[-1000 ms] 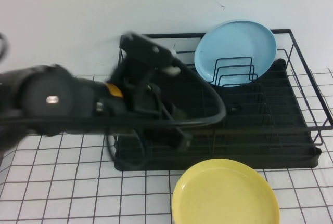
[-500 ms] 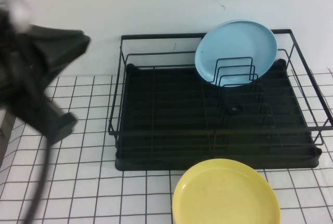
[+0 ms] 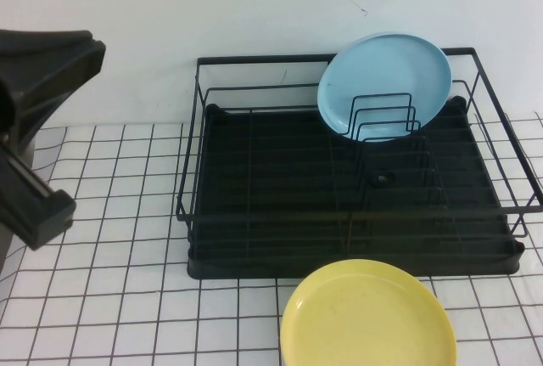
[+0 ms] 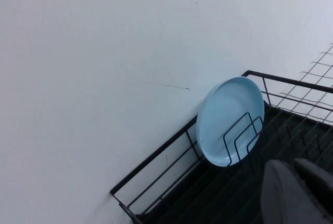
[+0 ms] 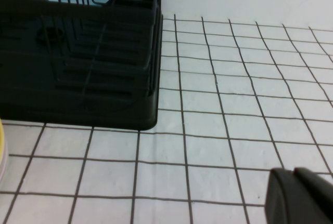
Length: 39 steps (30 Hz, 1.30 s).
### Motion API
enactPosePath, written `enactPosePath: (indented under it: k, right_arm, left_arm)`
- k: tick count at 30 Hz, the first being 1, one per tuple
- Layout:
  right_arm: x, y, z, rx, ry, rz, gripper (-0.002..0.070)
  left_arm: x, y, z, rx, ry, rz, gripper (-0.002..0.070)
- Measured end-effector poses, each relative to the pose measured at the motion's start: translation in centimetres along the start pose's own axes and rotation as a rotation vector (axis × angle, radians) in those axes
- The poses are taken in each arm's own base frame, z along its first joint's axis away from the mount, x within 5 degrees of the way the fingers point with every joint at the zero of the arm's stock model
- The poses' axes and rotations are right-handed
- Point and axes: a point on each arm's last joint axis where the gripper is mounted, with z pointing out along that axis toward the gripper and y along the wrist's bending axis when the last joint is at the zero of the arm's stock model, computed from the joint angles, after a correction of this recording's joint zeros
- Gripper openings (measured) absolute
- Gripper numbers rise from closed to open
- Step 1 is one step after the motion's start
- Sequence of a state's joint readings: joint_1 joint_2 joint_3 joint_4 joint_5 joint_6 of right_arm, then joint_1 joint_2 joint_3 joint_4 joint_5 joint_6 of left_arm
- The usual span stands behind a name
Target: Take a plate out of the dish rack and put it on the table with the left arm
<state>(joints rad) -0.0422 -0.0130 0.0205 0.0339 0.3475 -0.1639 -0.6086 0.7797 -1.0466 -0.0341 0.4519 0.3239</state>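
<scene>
Lying flat on table [image 3: 102, 298], plate [image 3: 367, 315]

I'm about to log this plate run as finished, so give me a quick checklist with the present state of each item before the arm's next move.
1. Yellow plate out of the dish rack and flat on the table: ok.
2. Plate free of any gripper: ok, nothing touches it.
3. Light blue plate upright in the rack's dividers: ok.
4. Left arm clear of the rack, at the table's left edge: ok.
5. Left gripper open or shut: shut; only its tip shows, above the rack's tray.
6. Right gripper parked over bare table beside the rack: ok; fingers shut.
</scene>
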Motion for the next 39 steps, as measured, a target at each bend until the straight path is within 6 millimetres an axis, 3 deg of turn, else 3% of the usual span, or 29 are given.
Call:
enactPosePath:
  k: [4,8,17,23,29,35,39]
  right_arm:
    - [0.0,0.0,0.0,0.0,0.0,0.0,-0.0003]
    - [0.0,0.0,0.0,0.0,0.0,0.0,-0.0003]
    - [0.0,0.0,0.0,0.0,0.0,0.0,-0.0003]
    - [0.0,0.0,0.0,0.0,0.0,0.0,-0.0003]
    - [0.0,0.0,0.0,0.0,0.0,0.0,-0.0003]
    - [0.0,0.0,0.0,0.0,0.0,0.0,-0.0003]
    - [0.0,0.0,0.0,0.0,0.0,0.0,-0.0003]
  left_arm:
    - [0.9,-0.2,0.5,0.003,0.021,0.005,-0.0001]
    - [3.7,-0.9,0.5,0.0,0.064,0.038,-0.0001]
    - [13.2,-2.5,-3.5,-0.207,-0.111,0.014,-0.0001]
    - [20.2,-3.5,-5.2,-0.393,-0.036,-0.183,-0.0001]
    - [25.6,-4.8,-5.7,-0.503,0.029,-0.334,-0.0002]
    - [27.4,-5.4,-6.0,-0.517,0.18,-0.417,-0.0002]
    - [27.5,-5.5,-6.1,-0.519,0.189,-0.439,-0.0002]
